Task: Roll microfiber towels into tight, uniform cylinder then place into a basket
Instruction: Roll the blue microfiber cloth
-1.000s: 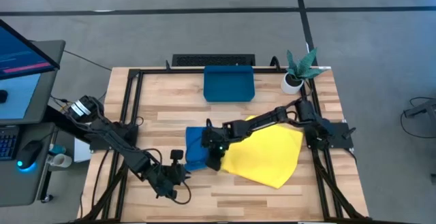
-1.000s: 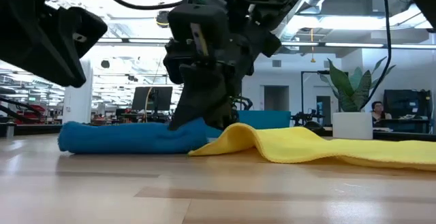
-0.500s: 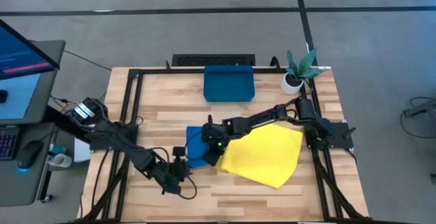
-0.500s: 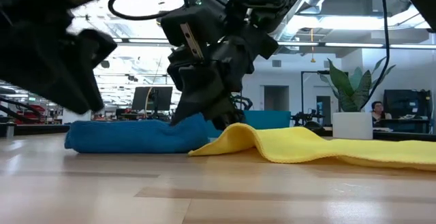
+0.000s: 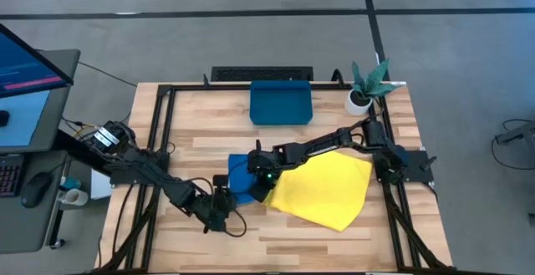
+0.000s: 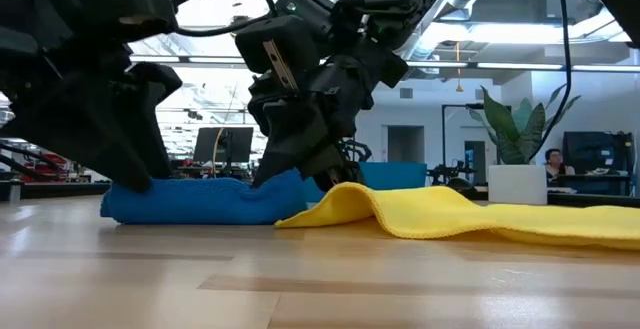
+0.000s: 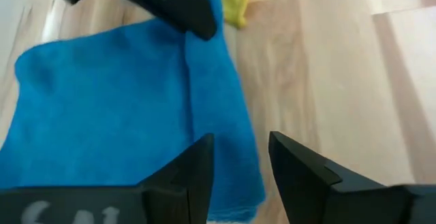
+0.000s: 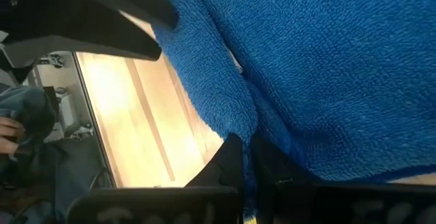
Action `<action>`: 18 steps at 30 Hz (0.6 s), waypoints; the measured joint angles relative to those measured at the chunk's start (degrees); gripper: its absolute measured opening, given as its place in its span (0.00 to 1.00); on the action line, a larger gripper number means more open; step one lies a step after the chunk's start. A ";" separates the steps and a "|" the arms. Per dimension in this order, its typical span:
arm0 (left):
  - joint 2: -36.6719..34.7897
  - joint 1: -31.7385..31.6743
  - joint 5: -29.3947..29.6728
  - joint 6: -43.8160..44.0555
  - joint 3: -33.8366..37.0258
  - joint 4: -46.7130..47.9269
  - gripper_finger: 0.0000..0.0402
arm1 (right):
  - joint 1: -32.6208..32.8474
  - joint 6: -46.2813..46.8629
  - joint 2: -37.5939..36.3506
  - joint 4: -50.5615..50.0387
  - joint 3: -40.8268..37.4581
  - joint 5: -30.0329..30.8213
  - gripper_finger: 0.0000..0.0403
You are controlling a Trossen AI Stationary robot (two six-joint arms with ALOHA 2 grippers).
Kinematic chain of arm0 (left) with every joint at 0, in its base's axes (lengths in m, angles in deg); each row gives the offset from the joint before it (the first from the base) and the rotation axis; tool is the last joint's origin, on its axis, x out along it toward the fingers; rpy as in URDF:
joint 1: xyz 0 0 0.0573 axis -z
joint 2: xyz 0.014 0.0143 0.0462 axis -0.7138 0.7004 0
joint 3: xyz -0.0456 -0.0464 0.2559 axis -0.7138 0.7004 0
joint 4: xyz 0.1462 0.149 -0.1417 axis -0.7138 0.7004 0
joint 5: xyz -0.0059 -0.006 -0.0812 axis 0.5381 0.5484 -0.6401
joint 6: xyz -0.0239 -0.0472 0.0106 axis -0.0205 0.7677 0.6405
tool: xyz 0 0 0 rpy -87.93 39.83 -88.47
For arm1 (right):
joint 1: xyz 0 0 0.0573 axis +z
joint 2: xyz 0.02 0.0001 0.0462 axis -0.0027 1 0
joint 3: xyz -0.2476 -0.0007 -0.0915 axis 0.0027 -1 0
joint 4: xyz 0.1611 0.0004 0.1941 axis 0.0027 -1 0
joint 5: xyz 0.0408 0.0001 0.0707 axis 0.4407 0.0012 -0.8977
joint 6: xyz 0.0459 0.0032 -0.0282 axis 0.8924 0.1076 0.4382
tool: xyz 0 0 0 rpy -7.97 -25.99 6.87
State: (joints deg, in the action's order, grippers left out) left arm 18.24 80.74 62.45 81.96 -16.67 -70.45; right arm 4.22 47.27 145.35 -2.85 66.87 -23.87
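Lying bunched mid-table, the blue towel point(image 5: 239, 179), its right edge overlapping the yellow towel point(image 5: 324, 190), which is spreading flat toward the table's right side

Pinching the blue towel's right edge, the right gripper point(image 5: 261, 183), fingers together on a fold of the blue cloth, seen close in the right wrist view point(image 8: 242, 166)

Hovering at the blue towel's near-left corner, the left gripper point(image 5: 219, 198), fingers apart with a gap between them point(image 7: 238, 169), gripping nothing, one finger point(image 7: 194, 173) reaching over the blue towel's edge

Sitting at the far edge of the table, well apart from both towels, the basket point(image 5: 281, 103); standing beside it toward the right corner, a small potted plant point(image 5: 365, 87)
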 joint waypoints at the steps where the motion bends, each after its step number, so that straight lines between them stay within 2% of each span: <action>1: 0.00 -0.27 -0.05 0.08 0.00 0.34 0.33 | 0.03 0.12 0.00 -0.01 0.00 0.00 0.05; 6: -0.02 -1.76 -4.13 0.16 0.00 0.73 0.31 | 0.03 0.21 0.00 0.05 0.00 -0.13 0.04; 11: -0.04 -3.11 -5.33 0.62 1.15 0.85 0.27 | 0.01 0.05 0.00 0.05 0.00 -0.24 0.05; 18: -0.04 -5.40 -5.52 7.18 2.16 0.72 0.09 | 0.01 -1.72 -0.04 0.08 0.02 -2.37 0.06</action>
State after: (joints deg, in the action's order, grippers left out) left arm 18.20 75.35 56.93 89.15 -14.50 -69.74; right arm 4.23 45.54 145.32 -2.78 66.89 -26.24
